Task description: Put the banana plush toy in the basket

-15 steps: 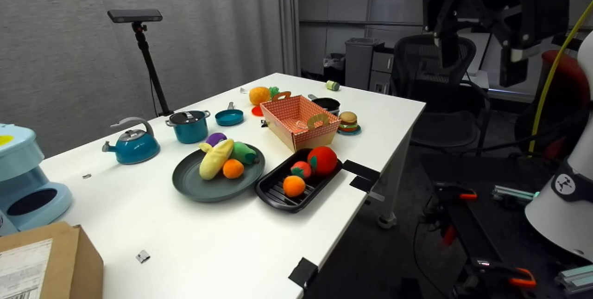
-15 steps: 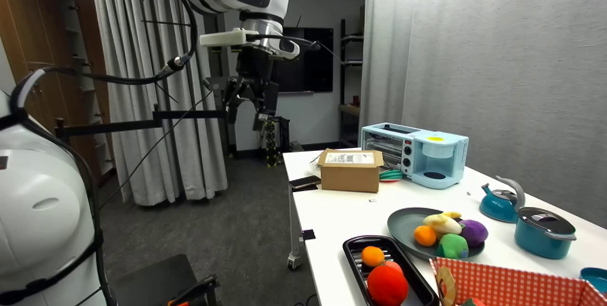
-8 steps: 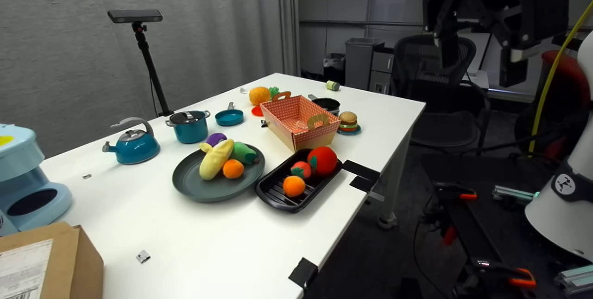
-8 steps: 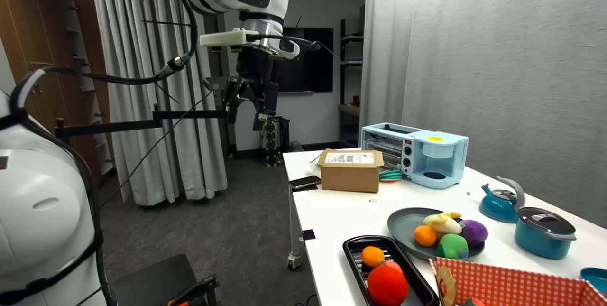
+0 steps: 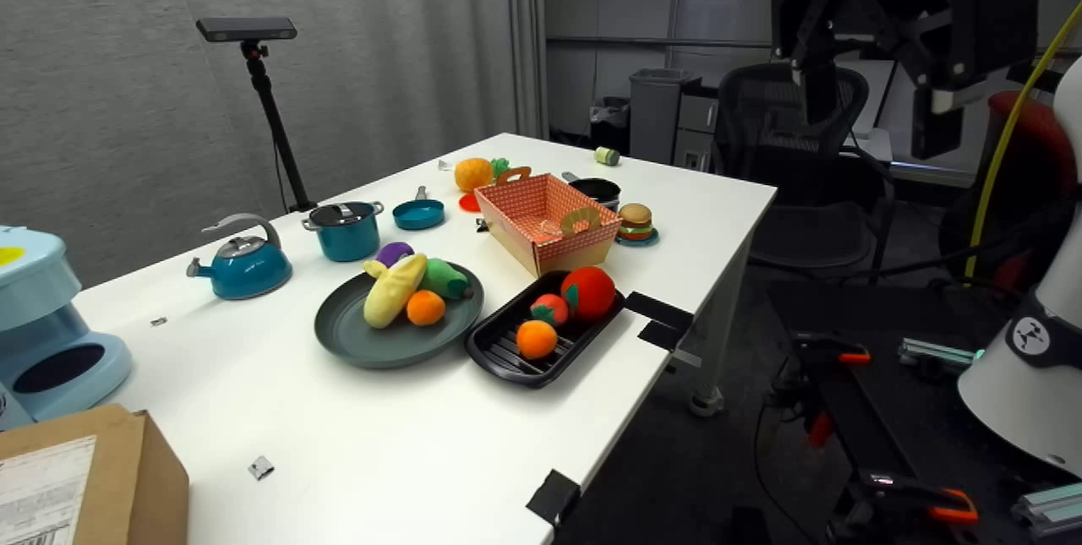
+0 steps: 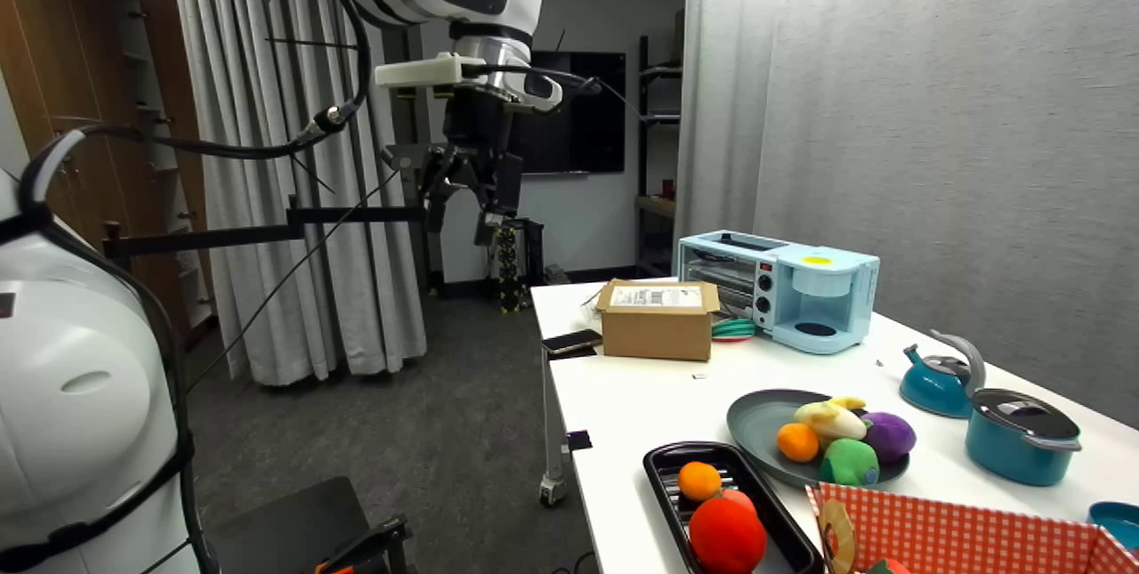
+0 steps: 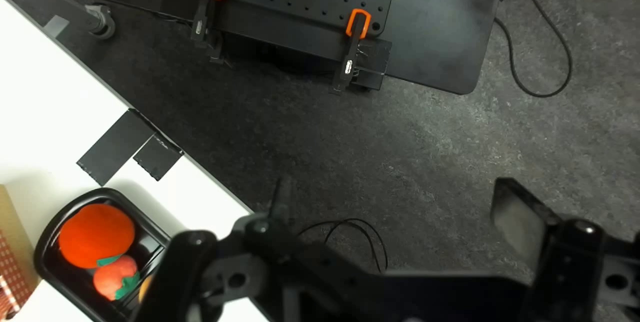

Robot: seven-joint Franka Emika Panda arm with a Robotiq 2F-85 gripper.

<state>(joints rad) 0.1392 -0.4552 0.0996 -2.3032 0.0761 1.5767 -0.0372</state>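
The banana plush toy (image 5: 394, 293) lies on the dark round plate (image 5: 351, 348) beside an orange ball, a green toy and a purple toy. It also shows on the plate in an exterior view (image 6: 827, 420). The salmon-orange checked basket (image 5: 577, 255) stands behind the black tray. It is cut off at the bottom in an exterior view (image 6: 979, 531), and only a corner shows in the wrist view (image 7: 11, 262). My gripper (image 5: 877, 111) is open and empty, high over the floor off the table's edge. The wrist view shows its fingers (image 7: 398, 203) wide apart. The banana is out of the wrist view.
A black tray (image 5: 507, 363) with tomatoes and an orange sits between plate and table edge. A teal pot (image 5: 348, 239), kettle (image 5: 249, 269), toy burger (image 5: 635, 220) and cardboard box (image 6: 657, 334) stand around. A red and green item (image 6: 888, 567) shows at the basket's lower edge.
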